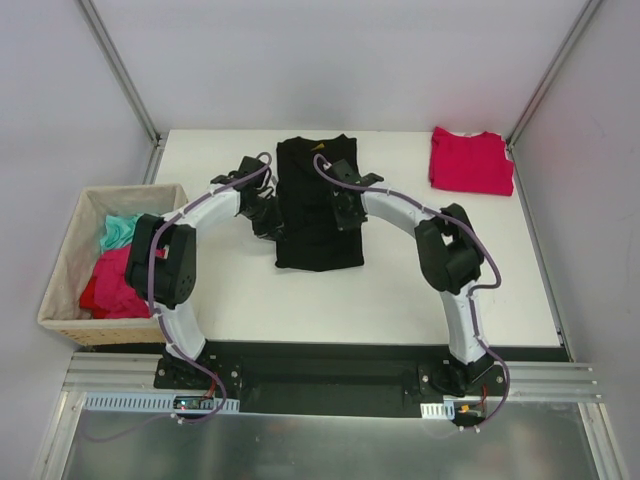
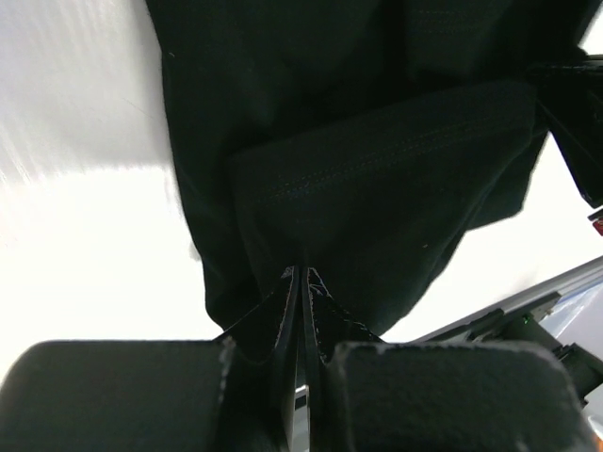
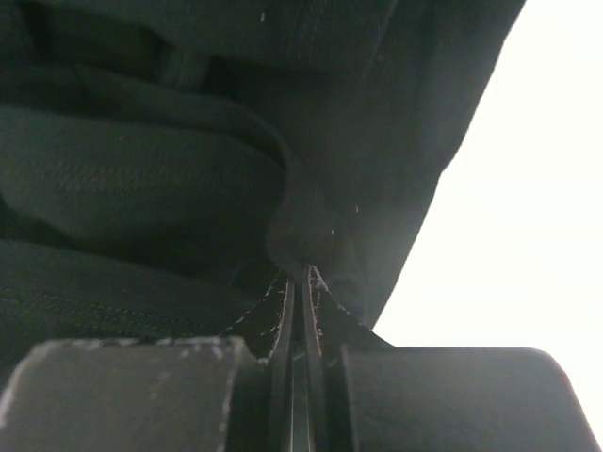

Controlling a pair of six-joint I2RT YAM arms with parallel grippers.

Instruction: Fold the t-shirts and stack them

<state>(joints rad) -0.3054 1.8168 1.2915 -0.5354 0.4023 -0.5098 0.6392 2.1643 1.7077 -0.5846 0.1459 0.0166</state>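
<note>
Black cloth fills both of my wrist views: the black t-shirt (image 1: 318,215) lies on the middle of the white table (image 1: 420,290), folded into a narrow upright strip whose long axis runs from the far edge towards my bases. Its collar, with a small yellow tag, points to the far side, and its hem end lies nearest to me. My left pincer (image 1: 268,222) sits at the shirt's left edge, about halfway down its length; in the wrist view its jaws (image 2: 301,278) are pressed together with no fabric between them, a stitched hem running across just above. My right pincer (image 1: 345,215) rests over the right half of the same shirt, level with the left one, and its jaws (image 3: 301,273) are closed on a small bunched ridge of black cloth. The red t-shirt (image 1: 470,160) lies folded at the far right corner of the table, well apart from the black one, a little wider than it is deep. Off the table's left side stands a woven basket (image 1: 60,270) holding teal and red cloth.
</note>
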